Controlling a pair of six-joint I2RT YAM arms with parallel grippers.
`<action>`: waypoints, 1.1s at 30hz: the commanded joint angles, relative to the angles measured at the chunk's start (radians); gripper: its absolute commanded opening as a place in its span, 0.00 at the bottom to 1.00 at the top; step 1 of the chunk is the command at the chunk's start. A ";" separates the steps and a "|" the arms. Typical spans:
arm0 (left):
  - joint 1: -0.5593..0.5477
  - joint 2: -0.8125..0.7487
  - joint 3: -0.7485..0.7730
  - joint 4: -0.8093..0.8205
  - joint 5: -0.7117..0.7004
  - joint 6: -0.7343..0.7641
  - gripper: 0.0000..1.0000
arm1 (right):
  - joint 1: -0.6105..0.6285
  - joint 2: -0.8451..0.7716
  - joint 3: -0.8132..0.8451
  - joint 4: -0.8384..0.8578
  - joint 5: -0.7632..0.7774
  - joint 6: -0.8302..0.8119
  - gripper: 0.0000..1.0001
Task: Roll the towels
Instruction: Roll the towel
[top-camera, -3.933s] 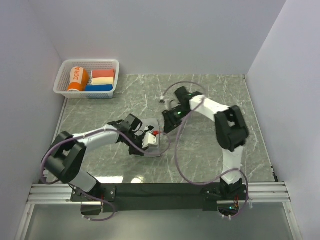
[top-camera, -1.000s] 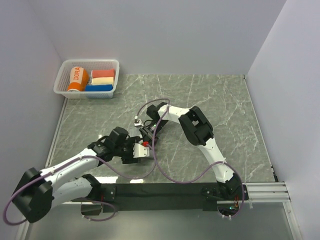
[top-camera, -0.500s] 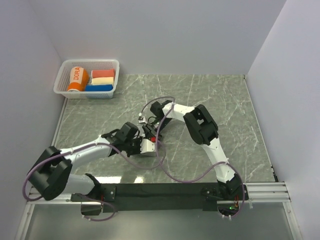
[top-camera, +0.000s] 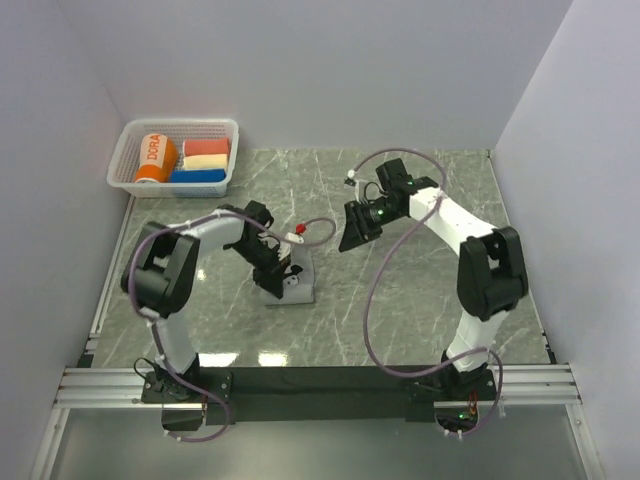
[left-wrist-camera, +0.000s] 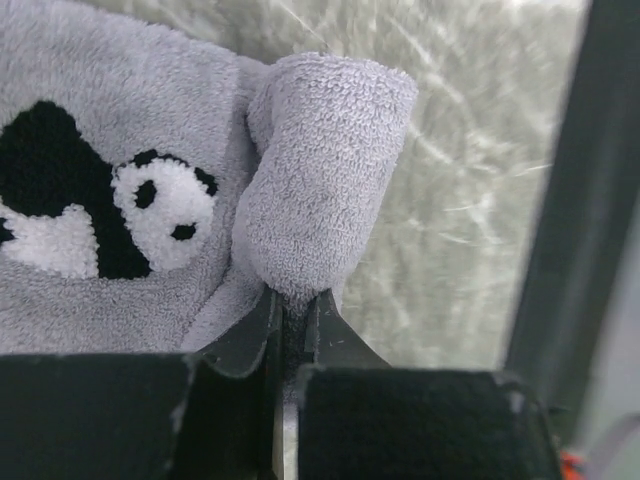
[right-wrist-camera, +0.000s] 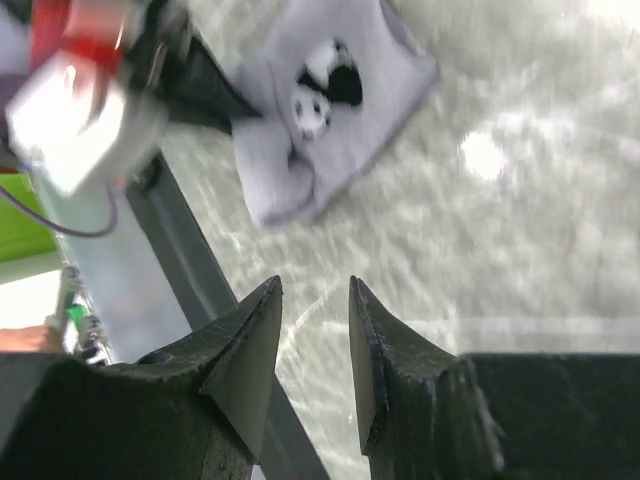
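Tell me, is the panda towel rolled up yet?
Barely. The towel has one edge curled at the left gripper; the rest lies flat.

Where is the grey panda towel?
In the top view, the grey panda towel lies near the middle of the table, slightly left, with the left hand pinching its part-rolled end.

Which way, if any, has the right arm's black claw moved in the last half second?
Yes. The right gripper moved rightward, farther from the white plastic basket, leaving the grey panda towel pinched by the left gripper.
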 joint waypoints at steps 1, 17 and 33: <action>0.019 0.192 0.049 -0.122 -0.089 0.023 0.01 | 0.011 -0.152 -0.103 0.045 0.083 -0.036 0.40; 0.040 0.545 0.386 -0.321 -0.087 0.067 0.04 | 0.531 -0.245 -0.180 0.220 0.626 -0.289 0.50; 0.055 0.547 0.417 -0.314 -0.069 0.083 0.11 | 0.718 0.088 -0.182 0.375 0.823 -0.534 0.36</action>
